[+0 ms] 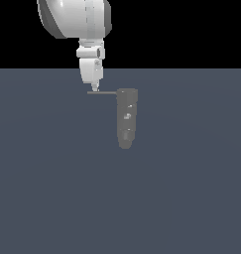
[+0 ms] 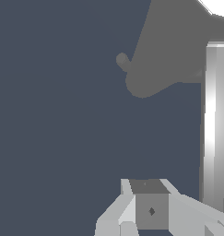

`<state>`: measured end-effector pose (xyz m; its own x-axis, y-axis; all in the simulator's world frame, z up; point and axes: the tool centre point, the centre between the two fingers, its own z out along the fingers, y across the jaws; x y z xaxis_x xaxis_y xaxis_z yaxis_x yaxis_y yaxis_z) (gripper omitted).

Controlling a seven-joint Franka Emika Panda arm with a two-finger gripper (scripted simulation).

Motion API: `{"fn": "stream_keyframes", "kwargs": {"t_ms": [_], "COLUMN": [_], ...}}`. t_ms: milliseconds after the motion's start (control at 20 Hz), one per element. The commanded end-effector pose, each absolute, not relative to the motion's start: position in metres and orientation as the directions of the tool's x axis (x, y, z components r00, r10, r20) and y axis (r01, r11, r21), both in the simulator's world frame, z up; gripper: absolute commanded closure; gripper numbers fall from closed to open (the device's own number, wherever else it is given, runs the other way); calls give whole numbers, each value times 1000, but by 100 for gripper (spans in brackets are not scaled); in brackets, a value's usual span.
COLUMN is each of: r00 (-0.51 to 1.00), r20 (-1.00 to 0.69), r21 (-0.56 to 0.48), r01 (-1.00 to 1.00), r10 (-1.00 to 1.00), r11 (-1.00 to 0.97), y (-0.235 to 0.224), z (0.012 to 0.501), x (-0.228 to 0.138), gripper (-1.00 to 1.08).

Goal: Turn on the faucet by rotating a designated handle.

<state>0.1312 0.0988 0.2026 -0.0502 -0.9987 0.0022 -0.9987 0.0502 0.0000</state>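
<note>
The faucet [image 1: 127, 118] stands on the flat grey floor [image 1: 52, 198]. Its handle [image 1: 103, 92] sticks out sideways from the wider end, toward the exterior view's left. The gripper [image 1: 95, 88] has its tip at the handle's free end, apparently touching it. The fingers look closed together and grasp nothing. The approach seems done; the rotation of the handle is probably still to do.
</note>
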Motion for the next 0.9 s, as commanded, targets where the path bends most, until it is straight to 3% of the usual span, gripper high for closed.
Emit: {"fn": "stream_keyframes", "kwargs": {"t_ms": [0, 850], "r00": [-60, -60], "r20": [1, 1], "r21": [0, 0], "r01": [-998, -998], "r10": [-998, -998], "r11": [60, 60], "y": [98, 98], "z": [201, 201], "x": [134, 105], "gripper": [108, 108]}}
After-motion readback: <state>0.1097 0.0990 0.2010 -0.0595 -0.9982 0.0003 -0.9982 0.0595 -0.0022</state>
